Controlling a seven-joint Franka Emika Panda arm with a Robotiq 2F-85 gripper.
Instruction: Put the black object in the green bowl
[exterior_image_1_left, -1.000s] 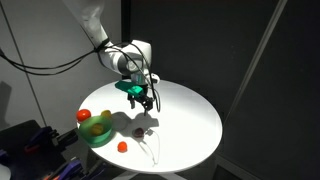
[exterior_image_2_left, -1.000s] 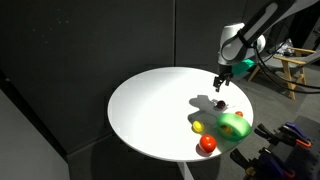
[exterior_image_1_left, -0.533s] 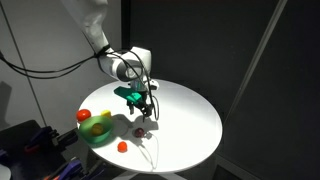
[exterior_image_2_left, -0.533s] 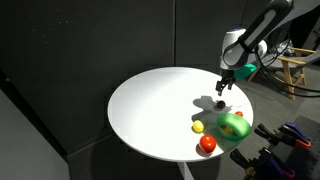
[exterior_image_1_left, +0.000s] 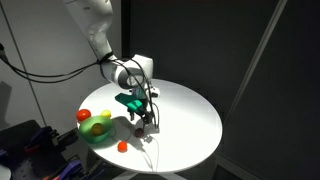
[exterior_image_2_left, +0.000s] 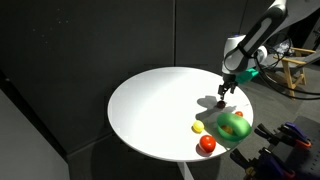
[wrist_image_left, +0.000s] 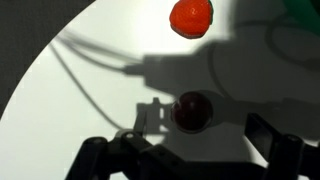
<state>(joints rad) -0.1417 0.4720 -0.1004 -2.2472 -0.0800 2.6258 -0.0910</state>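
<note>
The black object (wrist_image_left: 192, 111) is a small dark round lump on the white table, lying in the gripper's shadow. My gripper (wrist_image_left: 200, 135) is open and above it, with one finger on each side and not touching it. In both exterior views the gripper (exterior_image_1_left: 140, 115) (exterior_image_2_left: 222, 95) is above the table over the black object (exterior_image_2_left: 221, 102), which is plainly visible below it. The green bowl (exterior_image_1_left: 97, 133) (exterior_image_2_left: 236, 127) stands on the table a short way from the gripper. Its edge shows at the top right corner of the wrist view (wrist_image_left: 306, 8).
A small red-orange ball (exterior_image_1_left: 122, 146) (exterior_image_2_left: 238, 114) (wrist_image_left: 190, 17) lies near the bowl. A larger red ball (exterior_image_1_left: 83, 116) (exterior_image_2_left: 207, 145) and a yellow ball (exterior_image_2_left: 198, 127) lie by the bowl's edge. The round white table (exterior_image_1_left: 190, 120) has dark surroundings beyond its rim.
My gripper has come down and slightly sideways over the black object. The black object, bowl and balls have not moved.
</note>
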